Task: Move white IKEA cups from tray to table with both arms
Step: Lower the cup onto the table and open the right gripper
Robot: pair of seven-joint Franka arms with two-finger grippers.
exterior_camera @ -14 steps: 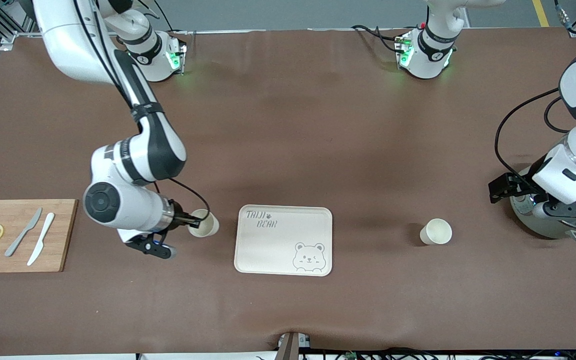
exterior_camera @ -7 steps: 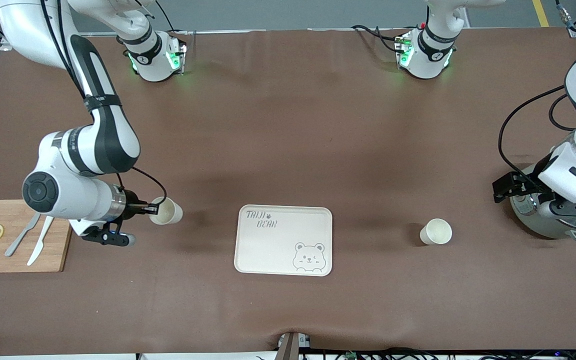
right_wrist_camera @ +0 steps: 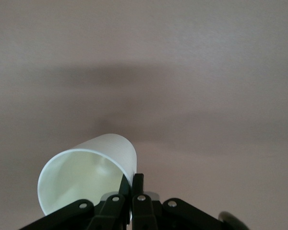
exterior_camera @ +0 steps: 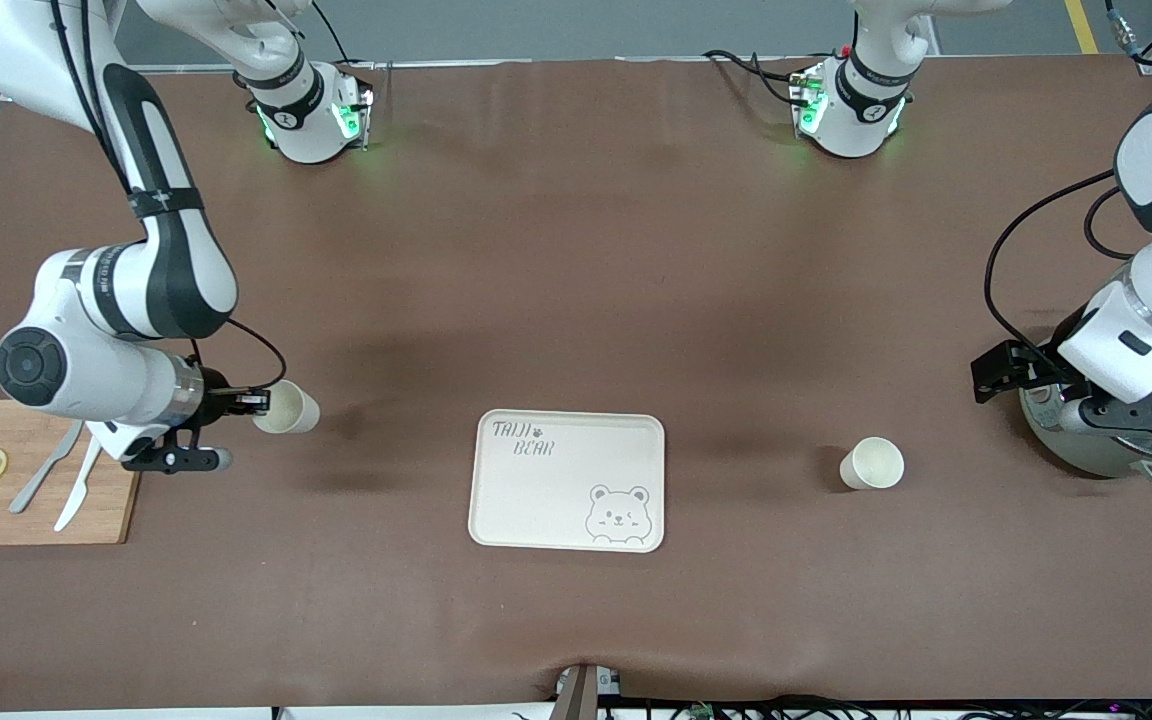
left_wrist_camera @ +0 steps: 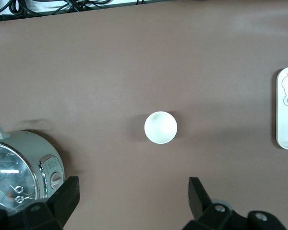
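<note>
Front view: right gripper [exterior_camera: 254,402] pinched shut on rim of one cup [exterior_camera: 288,408], held tilted in the air over bare table [exterior_camera: 576,250] between bamboo board [exterior_camera: 121,480] and empty tray [exterior_camera: 568,480]. Second cup [exterior_camera: 873,464] upright on table toward left arm's end, well apart from tray. Left gripper [left_wrist_camera: 132,199] spread wide, holding nothing, above metal pot [exterior_camera: 1086,440].

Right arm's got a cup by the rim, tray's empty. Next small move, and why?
Probably lower and release: the right gripper pinches the cup by its rim, over bare table between the cutting board and the tray. The other cup already stands.
</note>
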